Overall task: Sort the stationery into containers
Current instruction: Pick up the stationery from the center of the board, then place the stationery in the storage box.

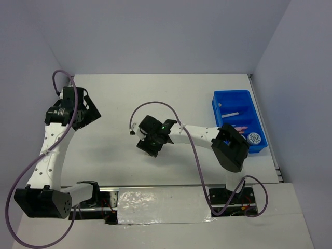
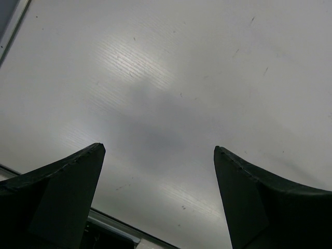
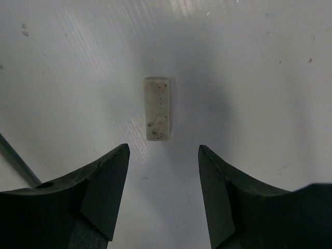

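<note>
1. Nearest, my right gripper (image 3: 163,150) hangs with jaws apart, holding nothing, lined up on what lies ahead.
2. Just beyond the tips, a tan eraser block (image 3: 157,109) lies flat on the table (image 3: 270,78), its narrow sides, I judge, suiting a pinch.
3. Farther off, my left gripper (image 2: 159,150) gapes wide, idle.
4. Farthest, the blue tray (image 1: 231,98) sits well apart.

A: Where's the blue tray (image 1: 233,94)?
B: Right side of the frame, on the white table (image 1: 155,93). Inside lie a white marker pen (image 1: 230,114), pink sticks (image 1: 241,126) below it, and a patterned disc (image 1: 253,138) lowest.
A: The arms?
B: Right gripper (image 1: 148,142) at frame centre, left gripper (image 1: 88,111) at upper left, well apart
</note>
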{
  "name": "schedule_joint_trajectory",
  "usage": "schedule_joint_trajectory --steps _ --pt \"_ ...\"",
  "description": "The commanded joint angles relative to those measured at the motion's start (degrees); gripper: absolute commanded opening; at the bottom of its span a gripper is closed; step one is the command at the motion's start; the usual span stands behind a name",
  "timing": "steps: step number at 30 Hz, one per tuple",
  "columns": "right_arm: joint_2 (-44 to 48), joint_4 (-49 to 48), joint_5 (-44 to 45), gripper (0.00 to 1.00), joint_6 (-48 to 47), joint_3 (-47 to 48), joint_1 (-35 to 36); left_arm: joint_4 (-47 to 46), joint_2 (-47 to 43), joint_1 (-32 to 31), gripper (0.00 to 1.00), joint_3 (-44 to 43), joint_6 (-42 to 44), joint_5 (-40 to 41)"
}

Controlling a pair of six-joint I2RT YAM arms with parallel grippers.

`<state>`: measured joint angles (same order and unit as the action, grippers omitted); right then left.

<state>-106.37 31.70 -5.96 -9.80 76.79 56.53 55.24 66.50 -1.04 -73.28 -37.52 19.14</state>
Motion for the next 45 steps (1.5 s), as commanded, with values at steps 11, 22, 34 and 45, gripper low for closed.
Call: schedule_joint_trajectory --steps 11,22,34,45 --pt "-9.65 -3.84 10.51 0.53 2.67 2.4 4.9 -3.3 -2.6 3.76 0.99 4.46 6.75 -7.8" --pt "5.45 -10.42 0.53 0.08 23.66 3.36 -17.87 -6.02 -2.25 4.47 0.99 6.12 9.92 -14.11" --pt "2.05 7.59 10.28 0.15 61.13 15.57 -65.22 -10.42 -1.63 4.03 0.99 14.21 12.55 -24.32" --pt "-3.58 3.81 4.82 0.31 63.24 16.11 -70.16 -10.59 -1.99 3.85 0.99 16.67 14.75 -19.75"
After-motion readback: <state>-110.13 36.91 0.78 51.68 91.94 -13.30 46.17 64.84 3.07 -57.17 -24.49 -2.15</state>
